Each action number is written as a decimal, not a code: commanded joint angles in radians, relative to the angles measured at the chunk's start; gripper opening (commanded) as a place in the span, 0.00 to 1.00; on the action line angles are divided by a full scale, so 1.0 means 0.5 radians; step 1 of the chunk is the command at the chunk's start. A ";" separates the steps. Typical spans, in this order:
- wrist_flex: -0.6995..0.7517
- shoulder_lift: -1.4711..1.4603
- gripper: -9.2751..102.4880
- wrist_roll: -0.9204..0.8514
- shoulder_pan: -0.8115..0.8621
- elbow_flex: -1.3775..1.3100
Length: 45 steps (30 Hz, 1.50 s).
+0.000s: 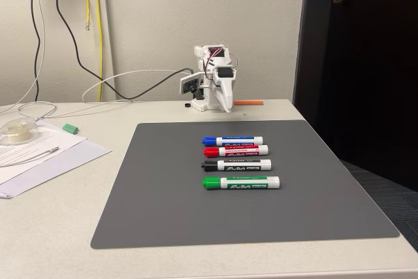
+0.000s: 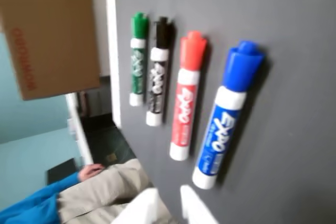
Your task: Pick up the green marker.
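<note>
- While my white two-finger gripper [image 2: 169,203] sits folded back with the arm at the far edge of the table, the white-barrelled dry-erase marker with the green cap and green label band [image 1: 240,182] lies flat on the dark grey rectangular mat [image 1: 163,194], nearest the fixed camera and farthest from my base.
- Finger state: the wrist view shows two white tips at the bottom edge with a narrow gap between them, so I judge them slightly apart and holding nothing.
- Row order, fixed view, far to near: white marker with blue cap [image 1: 232,140], white marker with red cap [image 1: 235,151], white marker with black cap [image 1: 236,164], then green. All parallel, caps to the left.
- Risk 1: the reach must pass over three other markers. A low approach could knock blue or red and set the round barrels rolling.
- Risk 2: black lies just beside green. Fingers opened too narrowly, or landing off-centre, could pinch black or push it into green.
- Risk 3: wrong target. A small loose green cap-like piece [image 1: 70,128] lies on the table left of the mat, by the white sheets of paper [image 1: 39,158]. It is not the marker.
- Risk 4: gripping on the cap rather than the barrel may let the marker tilt or slip out.
- Risk 5: in the wrist view a person's hand [image 2: 90,171] and blue sleeve [image 2: 31,208] are beyond the mat edge, on the green marker's side. Overshoot there is undesirable.
</note>
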 commanded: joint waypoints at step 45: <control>1.789 -5.163 0.33 0.058 0.064 -6.335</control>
